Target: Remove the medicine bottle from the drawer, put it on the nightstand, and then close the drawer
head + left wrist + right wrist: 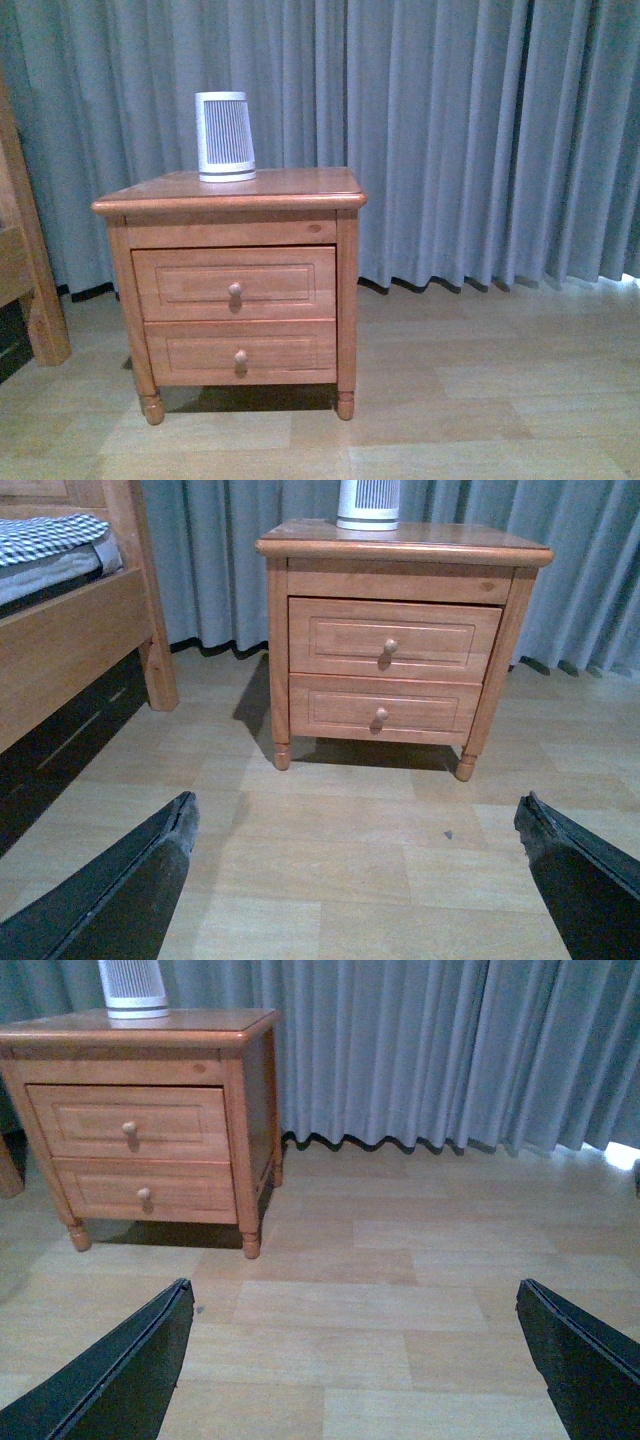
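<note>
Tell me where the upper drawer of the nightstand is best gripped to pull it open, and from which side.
Grip the small round knob centred on the front of the upper drawer, coming straight in from the front and pinching it by its sides. The drawer is shut flush in the nightstand, so no edge is free; only the knob sticks out.

No text, label, brand, number or sign can be read anywhere.
</note>
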Robot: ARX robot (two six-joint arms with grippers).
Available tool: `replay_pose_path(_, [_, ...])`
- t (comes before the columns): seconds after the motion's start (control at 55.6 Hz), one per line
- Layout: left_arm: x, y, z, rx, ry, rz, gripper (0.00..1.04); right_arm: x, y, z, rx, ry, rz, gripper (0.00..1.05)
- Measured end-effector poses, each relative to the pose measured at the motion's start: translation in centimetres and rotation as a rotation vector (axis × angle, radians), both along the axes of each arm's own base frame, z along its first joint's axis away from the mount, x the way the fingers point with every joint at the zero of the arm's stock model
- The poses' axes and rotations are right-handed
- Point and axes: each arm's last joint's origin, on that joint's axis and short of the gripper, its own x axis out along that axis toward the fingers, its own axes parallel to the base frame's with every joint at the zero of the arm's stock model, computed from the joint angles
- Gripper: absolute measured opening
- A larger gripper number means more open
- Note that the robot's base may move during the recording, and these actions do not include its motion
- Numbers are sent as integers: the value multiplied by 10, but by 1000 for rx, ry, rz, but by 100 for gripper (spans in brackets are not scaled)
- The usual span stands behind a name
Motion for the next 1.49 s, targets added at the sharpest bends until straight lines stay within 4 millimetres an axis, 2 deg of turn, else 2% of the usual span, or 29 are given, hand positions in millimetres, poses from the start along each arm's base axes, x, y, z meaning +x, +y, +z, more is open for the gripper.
replay_pose_path(0.881, [0,0,0,0,-1,0,98,0,0,0,0,0,0,98])
replay_pose_path(0.971, [4,0,4,-74,202,-32,98,0,0,0,0,1,0,98])
replay_pose_path(1.061, [26,-1,34,-98,256,-48,98,0,0,0,0,1,0,98])
replay_pose_path(1.151, [61,-5,87,-92,136,-81,98,0,0,0,0,1,0,98])
replay_pose_path(1.259, [107,-13,128,-65,19,-112,98,0,0,0,0,1,0,98])
replay_pose_path(1.313, [130,-18,134,-66,-5,-133,98,0,0,0,0,1,0,98])
replay_pose_path(1.367, [160,-27,127,-53,21,-135,98,0,0,0,0,1,0,98])
replay_pose_path(1.421, [189,-37,107,-36,74,-153,98,0,0,0,0,1,0,98])
replay_pose_path(1.457, [200,-42,96,-29,104,-155,98,0,0,0,0,1,0,98])
replay_pose_path(1.493, [216,-50,76,-10,147,-161,98,0,0,0,0,1,0,98])
